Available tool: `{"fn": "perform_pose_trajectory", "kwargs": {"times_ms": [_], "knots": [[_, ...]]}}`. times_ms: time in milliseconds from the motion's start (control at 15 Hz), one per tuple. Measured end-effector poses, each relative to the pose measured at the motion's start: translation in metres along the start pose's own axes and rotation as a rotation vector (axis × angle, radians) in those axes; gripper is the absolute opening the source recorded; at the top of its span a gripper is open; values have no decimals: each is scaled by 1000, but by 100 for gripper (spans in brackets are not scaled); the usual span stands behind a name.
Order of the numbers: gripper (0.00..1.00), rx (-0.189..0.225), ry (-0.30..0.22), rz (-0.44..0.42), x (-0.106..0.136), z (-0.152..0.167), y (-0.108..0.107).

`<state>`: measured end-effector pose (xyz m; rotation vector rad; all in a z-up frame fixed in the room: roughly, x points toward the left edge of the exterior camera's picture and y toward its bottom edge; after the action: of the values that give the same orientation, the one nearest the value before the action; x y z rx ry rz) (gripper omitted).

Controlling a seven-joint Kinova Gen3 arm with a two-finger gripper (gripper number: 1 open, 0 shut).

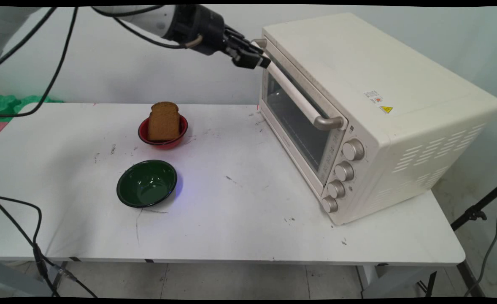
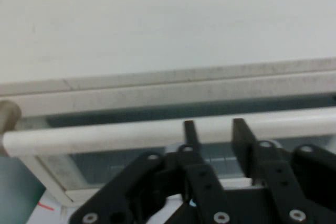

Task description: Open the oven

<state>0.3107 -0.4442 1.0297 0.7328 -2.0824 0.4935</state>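
The black two-finger gripper (image 1: pixel 260 59) sits high up at the top left corner of the cream-coloured metal toaster oven (image 1: pixel 375 109), right at the far end of the oven's long white bar handle (image 1: pixel 293 90). From the hand view, the handle (image 2: pixel 157 134) runs straight across in front of the gripper (image 2: pixel 212 129), and the two black fingertips (image 2: pixel 240 129) stand a little apart, with the bar seen in the gap between them. They look to be up against the handle or just short of it; I cannot tell whether they are pressing on it. The oven door with its glass window (image 1: pixel 297 122) is closed, and four round silver knobs (image 1: pixel 343 172) run down the front at the right of the door.

The oven stands on the right half of the white bench (image 1: pixel 231 228), turned at an angle. Well to the left of it, a small red bowl (image 1: pixel 163 133) holds a slice of brown bread (image 1: pixel 164 122) that stands upright, leaning against the bowl's rim. Nearer the front of the bench, just below the red one, lies a dark green bowl (image 1: pixel 147 183) with nothing in it. Black cables (image 1: pixel 58 59) hang from the arm over the left side of the bench.
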Motion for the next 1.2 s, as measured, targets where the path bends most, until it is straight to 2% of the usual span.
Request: {"fn": "perform_pose_trajectory", "kwargs": {"times_ms": [533,1200], "knots": [[0,43,-17,8,15,42,0],[0,67,-59,36,16,78,0]]}}
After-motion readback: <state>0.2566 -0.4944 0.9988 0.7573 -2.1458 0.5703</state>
